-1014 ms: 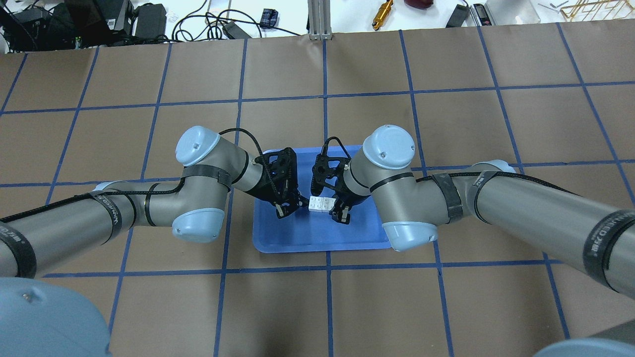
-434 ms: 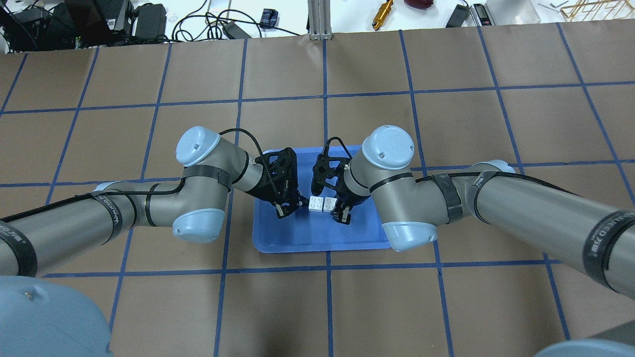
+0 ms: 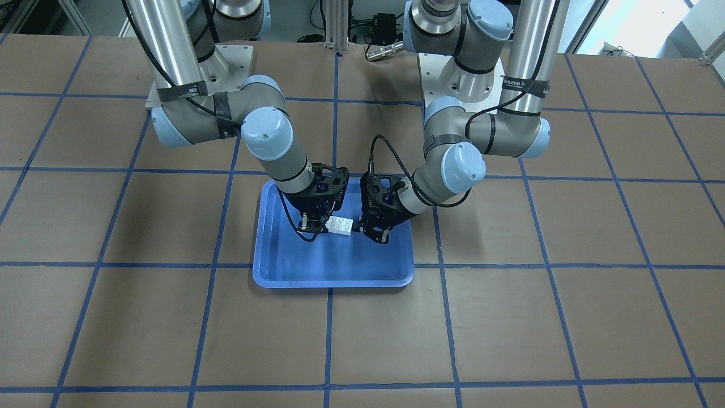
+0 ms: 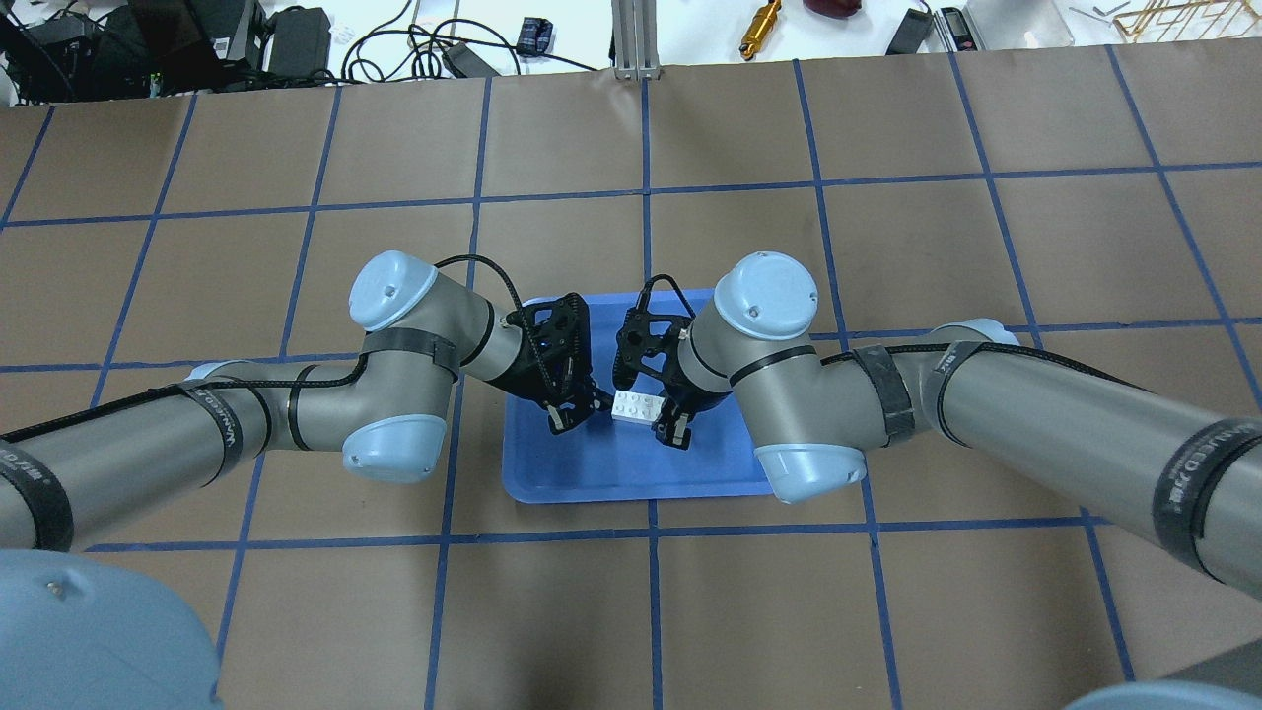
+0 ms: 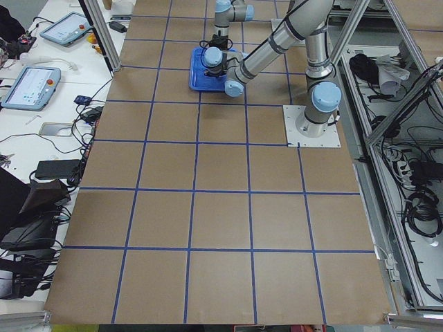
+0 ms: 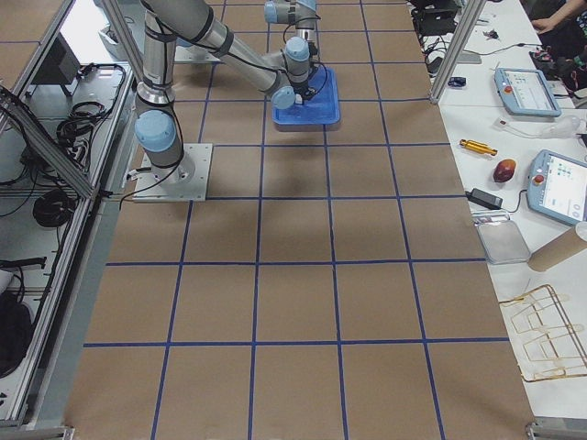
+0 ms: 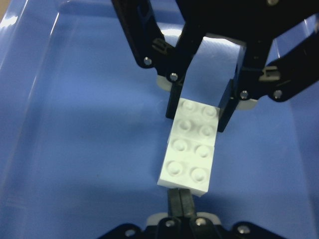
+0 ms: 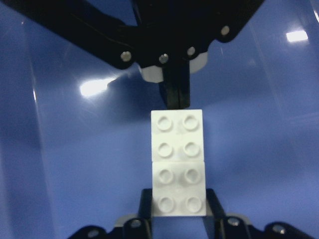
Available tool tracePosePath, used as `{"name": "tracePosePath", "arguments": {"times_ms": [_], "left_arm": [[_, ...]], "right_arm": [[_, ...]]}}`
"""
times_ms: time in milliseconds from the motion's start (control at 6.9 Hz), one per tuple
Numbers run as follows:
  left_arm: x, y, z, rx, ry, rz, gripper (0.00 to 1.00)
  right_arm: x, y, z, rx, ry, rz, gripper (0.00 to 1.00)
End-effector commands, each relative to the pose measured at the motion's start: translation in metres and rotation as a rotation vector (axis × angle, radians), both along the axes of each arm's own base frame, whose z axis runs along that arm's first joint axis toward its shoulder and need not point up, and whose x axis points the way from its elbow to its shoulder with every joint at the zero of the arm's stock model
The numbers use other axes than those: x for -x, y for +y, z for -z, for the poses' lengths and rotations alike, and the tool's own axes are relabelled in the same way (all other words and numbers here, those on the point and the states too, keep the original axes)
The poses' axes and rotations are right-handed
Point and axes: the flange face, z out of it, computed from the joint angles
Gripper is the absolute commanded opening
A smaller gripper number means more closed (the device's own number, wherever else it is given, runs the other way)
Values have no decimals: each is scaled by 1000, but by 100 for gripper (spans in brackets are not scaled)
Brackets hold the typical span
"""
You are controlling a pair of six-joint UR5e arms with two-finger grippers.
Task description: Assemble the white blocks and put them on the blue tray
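As the right claw (image 8: pixel 178 201) grips the white blocks (image 8: pixel 178 149) sidewise, we judge them light, rigid; left claw (image 8: pixel 174 99) clenched, empty.

Left arm (image 5: pixel 266 52) and right arm (image 5: pixel 223 29) meet over blue tray (image 5: pixel 199 77).

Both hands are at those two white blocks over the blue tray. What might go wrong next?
1. The white blocks sit end to end with a seam showing. Only the right hand clamps one by its sides; the left hand, fingers together, just touches the other's end. If it backs off, that block may be left lying on the tray.
2. The hands are close together over the blue tray; pulling away, one might nudge the blocks askew.
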Motion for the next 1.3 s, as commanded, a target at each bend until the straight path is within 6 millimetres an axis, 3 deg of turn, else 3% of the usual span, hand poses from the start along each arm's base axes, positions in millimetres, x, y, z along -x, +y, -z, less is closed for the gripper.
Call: {"name": "tracePosePath", "arguments": {"times_ms": [0, 145, 290, 724, 869, 1014, 1159], "left_arm": [[0, 0, 0, 1, 0, 0, 8], [0, 0, 0, 0, 0, 0, 8], [0, 1, 0, -3, 0, -4, 8], [0, 0, 0, 0, 0, -2, 8], [0, 0, 0, 0, 0, -2, 8], [0, 0, 0, 0, 0, -2, 8], [0, 0, 0, 0, 0, -2, 8]], "right_arm": [[-1, 1, 0, -1, -3, -1, 5], [-1, 0, 0, 0, 0, 0, 18], [-1, 0, -1, 3, 4, 0, 42], [-1, 0, -4, 9, 2, 0, 66], [-1, 0, -4, 9, 3, 1, 79], [-1, 0, -5, 12, 6, 1, 100], [0, -1, -6, 15, 8, 3, 100]]}}
